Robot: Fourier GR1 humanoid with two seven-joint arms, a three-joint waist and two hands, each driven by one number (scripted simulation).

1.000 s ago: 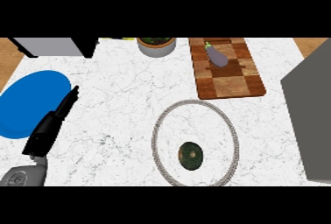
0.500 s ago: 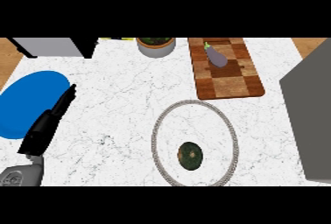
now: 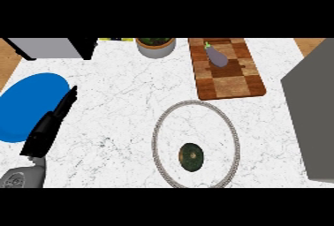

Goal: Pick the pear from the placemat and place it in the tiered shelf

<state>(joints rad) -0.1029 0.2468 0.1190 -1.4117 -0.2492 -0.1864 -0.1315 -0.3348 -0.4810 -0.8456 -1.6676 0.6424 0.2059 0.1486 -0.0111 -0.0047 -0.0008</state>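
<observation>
The pear [image 3: 191, 157], small and dark green, lies on a round white placemat with a grey braided rim [image 3: 157, 132] in the middle of the marble counter, toward the mat's near side. My left hand [image 3: 49, 126] is at the left, well apart from the pear. It is open, its black fingers straight and pointing up and right, and it holds nothing. Its grey forearm enters at the lower left corner. A large grey structure [image 3: 314, 110] fills the right edge. My right hand does not show.
A blue plate [image 3: 29, 103] lies just left of my left hand. A wooden cutting board [image 3: 228, 81] with an eggplant [image 3: 217, 56] is at the back right. A pot [image 3: 155, 46] and a grey-black appliance [image 3: 55, 47] stand along the back edge.
My left hand has barely shifted in place. The pear and everything else stay where they were.
</observation>
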